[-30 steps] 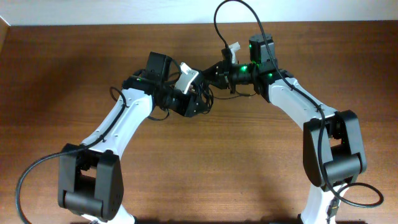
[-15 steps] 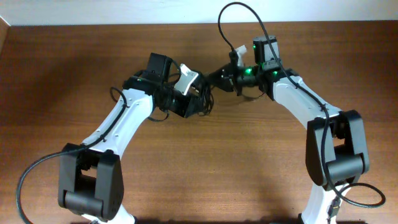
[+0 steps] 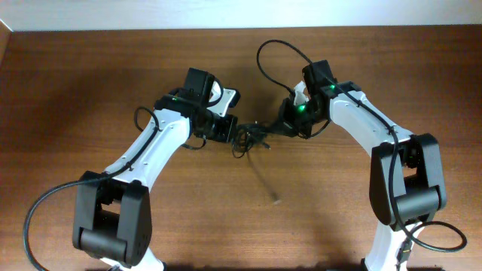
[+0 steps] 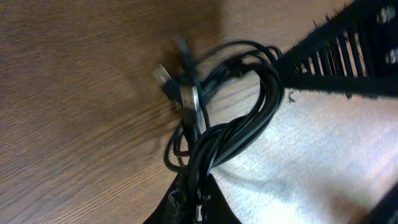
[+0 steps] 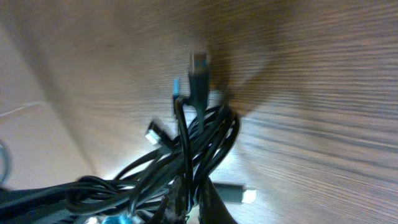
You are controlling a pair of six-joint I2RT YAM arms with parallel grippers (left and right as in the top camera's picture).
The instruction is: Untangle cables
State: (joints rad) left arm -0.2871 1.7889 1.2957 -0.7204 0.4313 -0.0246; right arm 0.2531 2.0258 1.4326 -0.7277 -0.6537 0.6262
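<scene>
The cables (image 3: pixel 248 138) are a knotted black bundle hanging between my two grippers above the middle of the table. One loose strand (image 3: pixel 265 182) trails from it toward the front. My left gripper (image 3: pixel 228 129) is shut on the bundle's left side. In the left wrist view several cords (image 4: pixel 231 121) run down into the pinched fingertips (image 4: pixel 196 200), and metal plug ends (image 4: pixel 165 78) stick out at the left. My right gripper (image 3: pixel 289 124) is shut on the right side. Its wrist view shows the cords (image 5: pixel 189 152) clamped at its tips (image 5: pixel 191 200), with a dark plug (image 5: pixel 199 70) pointing away.
A thicker black wire (image 3: pixel 275 54) loops up from the right arm toward the back edge. Another wire (image 3: pixel 34 218) curls by the left arm's base. The slatted black part (image 4: pixel 348 46) of the other arm crosses the left wrist view's top right corner.
The left gripper has closed on the bundle. The right gripper has swung down and turned with the cables, and a strand has dropped onto the table toward the front.
</scene>
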